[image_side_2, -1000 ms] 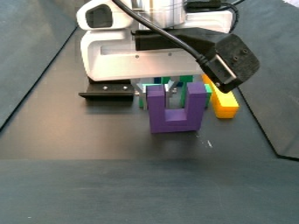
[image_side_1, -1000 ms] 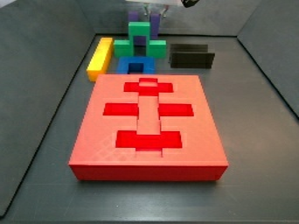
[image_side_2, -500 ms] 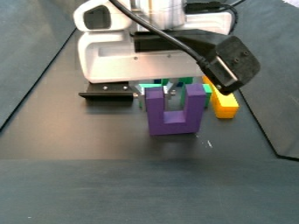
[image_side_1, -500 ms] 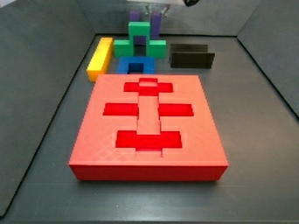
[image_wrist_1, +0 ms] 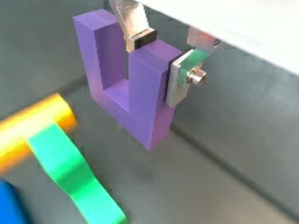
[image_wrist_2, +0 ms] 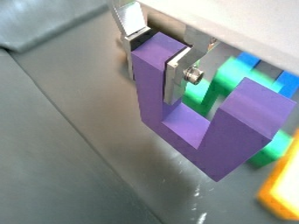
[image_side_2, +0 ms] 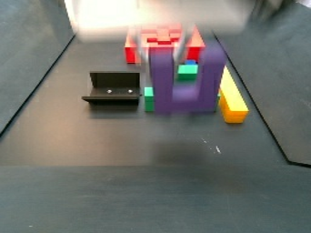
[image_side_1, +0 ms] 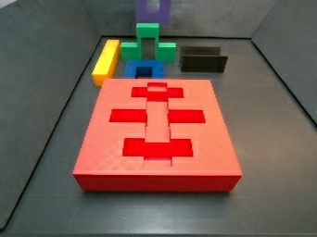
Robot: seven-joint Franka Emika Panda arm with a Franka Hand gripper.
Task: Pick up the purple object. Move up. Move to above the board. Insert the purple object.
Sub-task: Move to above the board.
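My gripper (image_wrist_1: 162, 52) is shut on one upright arm of the purple object (image_wrist_1: 122, 83), a U-shaped block, with a silver finger (image_wrist_1: 184, 77) flat on each side of that arm. Both wrist views show this grip (image_wrist_2: 156, 57). The purple object (image_side_2: 185, 80) hangs above the floor, arms up; in a side view it sits at the top edge (image_side_1: 151, 11), above the far end of the bin. The board (image_side_1: 155, 134), a red slab with darker cross-like cut-outs, lies in the near middle, apart from the gripper. The gripper body is a white blur (image_side_2: 158, 14).
A green stepped block (image_side_1: 154, 44), a small blue block (image_side_1: 145, 69) and a yellow bar (image_side_1: 107, 59) lie on the floor beyond the board. The fixture (image_side_1: 205, 60) stands beside them. Bin walls slope up on both sides.
The gripper has moved up with the purple object, which now hangs higher above the floor. The other blocks and the board have not moved.
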